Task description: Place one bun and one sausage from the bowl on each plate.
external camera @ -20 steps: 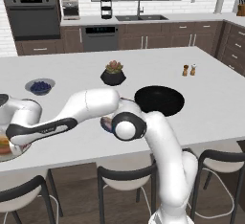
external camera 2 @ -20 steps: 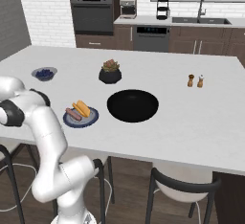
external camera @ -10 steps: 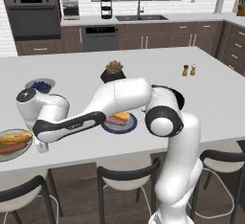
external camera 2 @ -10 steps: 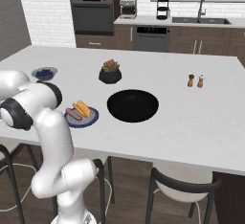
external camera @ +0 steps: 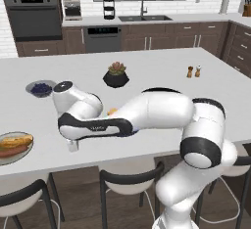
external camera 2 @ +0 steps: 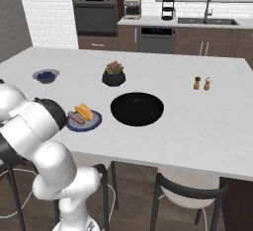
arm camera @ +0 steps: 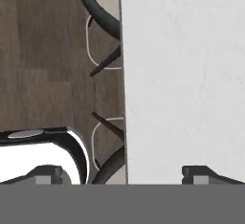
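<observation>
While the round black bowl sits emptied on the smooth white counter, the gripper is held spread, pinching nothing.

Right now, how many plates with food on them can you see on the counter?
2. One plate sits at the counter's near left edge, holding a bun and a sausage. The other plate lies left of the black bowl, also with both. The arm may hide more.

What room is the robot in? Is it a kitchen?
Yes, it looks like a kitchen: there is a wall oven, a sink with a tap, and a big white counter with stools tucked under it.
</observation>
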Robot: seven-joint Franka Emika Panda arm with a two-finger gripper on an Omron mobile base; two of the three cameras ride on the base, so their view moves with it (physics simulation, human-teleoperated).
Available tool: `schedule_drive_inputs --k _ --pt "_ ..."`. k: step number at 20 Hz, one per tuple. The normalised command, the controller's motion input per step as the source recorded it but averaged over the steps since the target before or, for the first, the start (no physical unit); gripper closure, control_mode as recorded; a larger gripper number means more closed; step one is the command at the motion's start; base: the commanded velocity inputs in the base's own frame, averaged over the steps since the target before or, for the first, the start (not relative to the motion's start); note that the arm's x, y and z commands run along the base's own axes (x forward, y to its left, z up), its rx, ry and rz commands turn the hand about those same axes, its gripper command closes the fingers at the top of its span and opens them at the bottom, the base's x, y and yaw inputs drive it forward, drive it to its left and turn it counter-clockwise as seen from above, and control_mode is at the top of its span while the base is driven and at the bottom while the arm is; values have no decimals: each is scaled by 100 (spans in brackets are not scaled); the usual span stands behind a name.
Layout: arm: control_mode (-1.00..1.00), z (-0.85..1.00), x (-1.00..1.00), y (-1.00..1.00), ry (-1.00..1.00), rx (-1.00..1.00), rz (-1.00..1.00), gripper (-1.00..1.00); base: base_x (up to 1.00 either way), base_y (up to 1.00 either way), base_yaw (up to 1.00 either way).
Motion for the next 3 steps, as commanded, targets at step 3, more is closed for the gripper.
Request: schedule_drive_inputs --k 3 --pt "-100 31 -38 -100 2 0 -14 -100 0 0 0"
